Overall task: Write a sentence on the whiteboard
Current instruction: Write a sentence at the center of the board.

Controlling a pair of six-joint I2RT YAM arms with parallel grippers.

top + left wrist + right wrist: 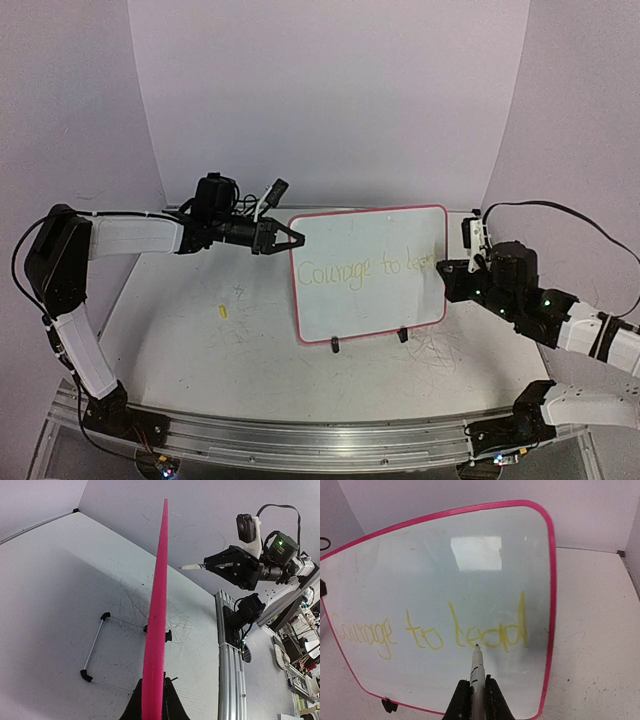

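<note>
Tabletop [200,340] whiteboard [370,235] reads "Courage to lead" [430,632]; left end effector [288,239] pinches it, right one [475,690] a marker [476,665].

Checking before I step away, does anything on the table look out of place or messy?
A small yellow piece, perhaps a marker cap, lies loose on the table left of the whiteboard. Faint dark scribbles mark the tabletop in front of the whiteboard's right end. Nothing else stands out.

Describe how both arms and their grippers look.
The left arm and right arm have white link covers with black joints and thin black cables. The left gripper and right gripper are black and two-fingered; green lights glow on the right arm.
</note>
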